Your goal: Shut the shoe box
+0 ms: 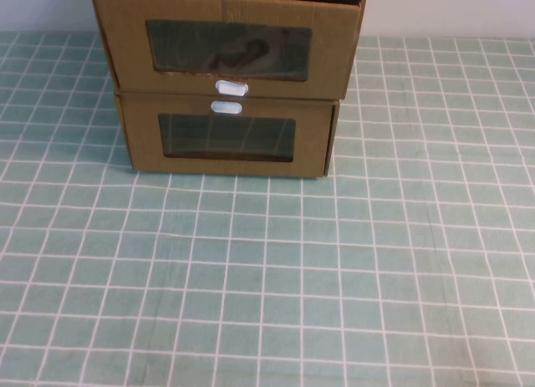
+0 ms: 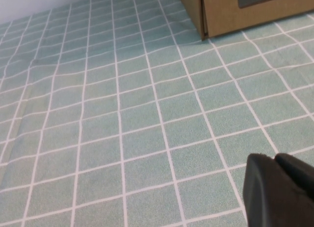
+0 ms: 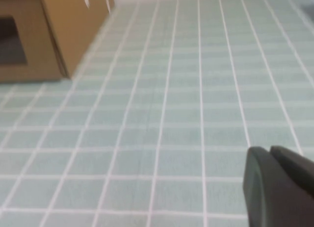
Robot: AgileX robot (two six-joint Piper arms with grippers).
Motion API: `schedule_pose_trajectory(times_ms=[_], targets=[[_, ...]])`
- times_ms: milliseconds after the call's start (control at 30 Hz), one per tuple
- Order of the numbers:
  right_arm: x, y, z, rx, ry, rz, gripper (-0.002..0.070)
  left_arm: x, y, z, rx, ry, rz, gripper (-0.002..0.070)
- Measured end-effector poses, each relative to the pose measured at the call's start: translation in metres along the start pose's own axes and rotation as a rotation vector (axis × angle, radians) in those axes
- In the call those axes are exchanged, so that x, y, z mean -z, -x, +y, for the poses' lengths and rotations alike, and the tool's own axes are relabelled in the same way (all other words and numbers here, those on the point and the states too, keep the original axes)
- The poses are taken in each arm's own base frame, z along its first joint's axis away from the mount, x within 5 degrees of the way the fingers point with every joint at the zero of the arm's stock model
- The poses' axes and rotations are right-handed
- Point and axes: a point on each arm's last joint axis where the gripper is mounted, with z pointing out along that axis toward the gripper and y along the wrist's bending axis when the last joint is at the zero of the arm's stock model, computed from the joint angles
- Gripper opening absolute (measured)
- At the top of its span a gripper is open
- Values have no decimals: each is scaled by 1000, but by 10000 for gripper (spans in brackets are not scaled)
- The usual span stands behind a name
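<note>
The shoe box [image 1: 227, 46] is the upper of two stacked brown cardboard boxes at the table's far middle. Its white pull tab [image 1: 231, 88] sits below its clear window. Its front panel overhangs the box beneath and stands nearer to me, so the drawer looks pulled out a little. Neither gripper shows in the high view. In the left wrist view, my left gripper [image 2: 274, 158] hangs shut over bare cloth, well short of the boxes. Likewise my right gripper [image 3: 270, 151] is shut and holds nothing, far from the stack.
The lower twin box [image 1: 227, 138] carries its white tab [image 1: 226, 107] above its window; its corner shows in both wrist views [image 2: 230, 13] [image 3: 54, 36]. A green checked cloth [image 1: 267, 278] covers the table. A pale wall rises behind the boxes.
</note>
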Motion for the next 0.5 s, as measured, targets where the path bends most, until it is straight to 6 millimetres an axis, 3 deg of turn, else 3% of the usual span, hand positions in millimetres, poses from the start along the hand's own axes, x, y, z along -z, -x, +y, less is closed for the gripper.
schedule_pose_trajectory(times_ms=[133, 500], targets=[[-2, -11, -1, -2, -5, 67, -14, 0, 0, 0, 0, 0, 0, -5], [-1, -11, -1, 36, -7, 81, -14, 0, 0, 0, 0, 0, 0, -5]])
